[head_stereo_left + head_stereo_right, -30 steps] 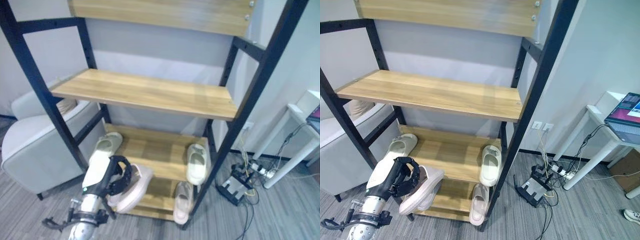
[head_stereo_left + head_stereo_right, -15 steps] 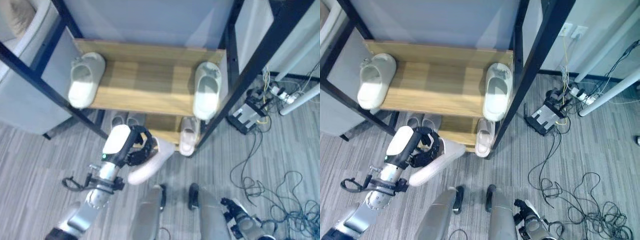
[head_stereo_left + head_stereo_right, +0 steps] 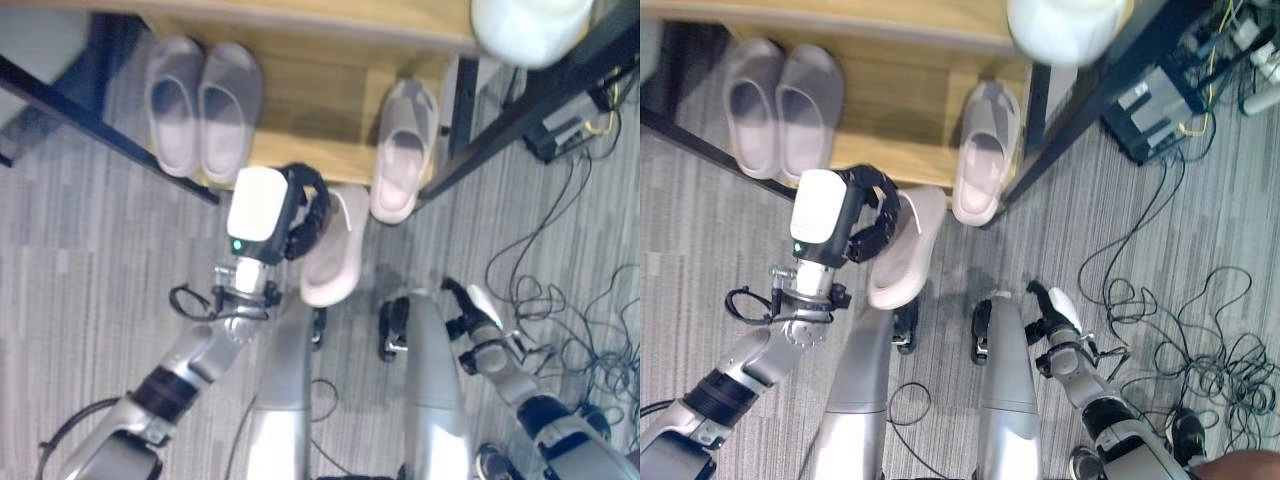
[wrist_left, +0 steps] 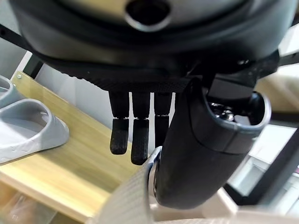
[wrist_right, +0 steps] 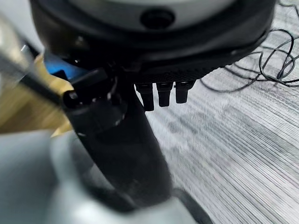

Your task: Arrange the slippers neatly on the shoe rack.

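Observation:
My left hand [image 3: 290, 215] is shut on a pale pink slipper [image 3: 335, 250], held over the floor just in front of the rack's bottom shelf [image 3: 300, 100]. In the left wrist view the thumb [image 4: 201, 149] and fingers [image 4: 133, 135] pinch the slipper's strap [image 4: 128, 200]. A matching single slipper [image 3: 403, 150] lies at the shelf's right end, its heel overhanging the front edge. A grey pair [image 3: 200, 105] sits side by side at the left end. A white slipper [image 3: 530, 25] rests on the shelf above. My right hand [image 3: 1055, 320] hangs low at the right, open and holding nothing.
Black rack posts [image 3: 530, 100] slant down at the right and at the left [image 3: 110, 135]. A black power adaptor [image 3: 1150, 100] and several loose cables [image 3: 1200, 330] lie on the grey floor to the right of the rack.
The camera has tipped down towards the floor. The left hand still holds the slipper, which has turned to lie roughly parallel to the single slipper on the bottom shelf.

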Controlling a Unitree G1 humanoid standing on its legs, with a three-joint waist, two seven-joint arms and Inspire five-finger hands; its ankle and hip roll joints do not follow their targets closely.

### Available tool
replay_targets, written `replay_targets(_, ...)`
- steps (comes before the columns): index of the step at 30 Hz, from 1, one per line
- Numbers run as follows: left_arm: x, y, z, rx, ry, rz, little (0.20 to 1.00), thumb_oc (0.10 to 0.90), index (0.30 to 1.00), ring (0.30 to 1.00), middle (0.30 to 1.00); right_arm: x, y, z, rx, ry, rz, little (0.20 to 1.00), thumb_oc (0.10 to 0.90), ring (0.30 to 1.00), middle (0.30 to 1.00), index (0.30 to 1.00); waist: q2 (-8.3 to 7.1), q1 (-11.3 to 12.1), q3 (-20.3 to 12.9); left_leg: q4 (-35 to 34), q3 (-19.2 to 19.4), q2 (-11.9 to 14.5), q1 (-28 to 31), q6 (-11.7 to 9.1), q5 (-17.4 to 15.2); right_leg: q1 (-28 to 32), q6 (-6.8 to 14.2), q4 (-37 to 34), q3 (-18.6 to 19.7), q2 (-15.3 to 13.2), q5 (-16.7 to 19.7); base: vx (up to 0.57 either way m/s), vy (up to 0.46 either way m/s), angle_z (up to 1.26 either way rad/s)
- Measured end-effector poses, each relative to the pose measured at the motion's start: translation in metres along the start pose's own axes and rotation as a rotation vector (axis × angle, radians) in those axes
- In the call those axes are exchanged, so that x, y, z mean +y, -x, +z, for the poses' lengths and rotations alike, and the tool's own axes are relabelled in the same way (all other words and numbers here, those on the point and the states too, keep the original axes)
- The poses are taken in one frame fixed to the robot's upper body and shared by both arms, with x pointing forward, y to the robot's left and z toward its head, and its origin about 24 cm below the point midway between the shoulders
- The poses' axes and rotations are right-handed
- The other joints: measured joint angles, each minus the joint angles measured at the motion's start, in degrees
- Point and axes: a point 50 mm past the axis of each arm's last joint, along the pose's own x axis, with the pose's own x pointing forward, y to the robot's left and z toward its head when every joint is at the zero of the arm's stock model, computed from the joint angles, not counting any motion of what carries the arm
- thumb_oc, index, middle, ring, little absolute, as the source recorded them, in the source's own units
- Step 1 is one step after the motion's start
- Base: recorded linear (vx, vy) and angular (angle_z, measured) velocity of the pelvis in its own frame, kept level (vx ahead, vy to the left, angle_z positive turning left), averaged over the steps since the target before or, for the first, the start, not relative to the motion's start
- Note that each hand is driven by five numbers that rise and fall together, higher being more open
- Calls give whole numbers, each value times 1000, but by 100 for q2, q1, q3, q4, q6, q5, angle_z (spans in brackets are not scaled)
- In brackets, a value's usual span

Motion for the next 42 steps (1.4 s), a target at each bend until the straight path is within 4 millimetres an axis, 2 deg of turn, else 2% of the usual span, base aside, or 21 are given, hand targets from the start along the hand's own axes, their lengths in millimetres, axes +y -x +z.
replay_targets(5,23,-14,8,-46,-8,195,300,400,300,300,300,1,0,4,-27,-1,-16,900,800,900,900,900,35,1,-10,397,-36,4,-305,-48,-64,-305,-47,440,-36,-12,-154,26,-20,3)
replay_targets(7,46,-28,16,-107,-20,337,300,400,300,300,300,-3,-2,4,-27,0,-40,900,800,900,900,900,36,36,-10,910,-67,6,-629,-35,-263,-617,-140,985,-44,-25,-376,37,-35,5)
replay_targets(10,69,-44,23,-138,-26,504,300,400,300,300,300,-7,-5,11,-43,-2,-59,900,800,900,900,900,40,77,-9,1401,-86,9,-1048,-77,-333,-1035,-165,1517,-30,-18,-484,28,-34,3)
replay_targets(14,85,-56,38,-218,-17,625,300,400,300,300,300,-15,-9,16,-61,-1,-78,900,800,900,900,900,53,114,-5,2519,-186,23,-1803,-159,-547,-1729,-225,2638,-53,-10,-747,58,-28,0)
replay_targets(16,80,-64,36,-221,-41,614,300,400,300,300,300,-20,-10,16,-64,-20,-90,900,800,900,900,900,110,109,46,3155,-192,95,-2104,-107,-696,-2006,-242,3247,-16,45,-892,42,-20,-13)
replay_targets(18,65,-71,23,-196,-134,522,300,400,300,300,300,-25,-14,26,-101,-38,-104,900,800,900,900,900,143,-42,59,3454,-157,130,-2277,-130,-735,-2201,-173,3552,60,94,-953,19,-35,-12)
replay_targets(19,55,-79,15,-201,-213,424,300,400,300,300,300,-25,-12,25,-106,-36,-103,900,800,900,900,900,144,-40,60,3519,-158,129,-2282,-125,-755,-2200,-162,3620,70,122,-962,0,0,0)
replay_targets(20,52,-82,8,-162,-261,367,300,400,300,300,300,-29,-10,25,-123,-43,-109,900,800,900,900,900,142,-218,61,3544,-119,140,-2259,-115,-811,-2198,-148,3665,94,128,-995,12,-34,0)
replay_targets(25,62,-96,3,-165,-319,363,300,400,300,300,300,-40,-4,14,-90,-135,-143,900,800,900,900,900,130,-330,68,3629,-39,196,-2102,-118,-916,-2107,-117,3749,158,152,-1058,-5,1,-6)
replay_targets(27,66,-109,4,-165,-359,363,300,400,300,300,300,-45,-1,7,-80,-136,-154,900,800,900,900,900,129,-346,68,3652,-59,213,-2018,-78,-958,-2027,-124,3757,151,177,-1064,-12,-8,-5)
replay_targets(31,77,-122,4,-150,-394,401,300,400,300,300,300,-44,6,-9,-37,-130,-152,900,800,900,900,900,120,-356,65,3676,-110,224,-1902,-101,-990,-1920,-162,3756,115,205,-1076,-16,0,-4)
replay_targets(34,79,-126,6,-154,-396,400,300,400,300,300,300,-42,7,-12,-25,-123,-143,900,800,900,900,900,115,-352,65,3720,-160,289,-1894,-88,-1018,-1902,-161,3754,64,234,-1069,-19,6,-7)
replay_targets(37,72,-129,4,-151,-423,318,300,400,300,300,300,-42,7,-13,-24,-126,-141,900,800,900,900,900,67,-354,62,3739,-184,308,-1887,-109,-1054,-1899,-144,3740,48,283,-1053,-29,-2,-9)
replay_targets(40,53,-128,-1,-130,-458,174,300,400,300,300,300,-41,6,-10,-30,-141,-134,900,800,900,900,900,30,-391,67,3761,-203,315,-1883,-94,-1073,-1882,-131,3731,27,306,-1056,-17,3,-3)
replay_targets(42,47,-132,-11,-97,-521,93,300,400,300,300,300,-39,3,-4,-54,-138,-105,900,800,900,900,900,-19,-454,68,3806,-235,317,-1878,-96,-1100,-1868,-136,3743,3,317,-1053,-15,17,-6)
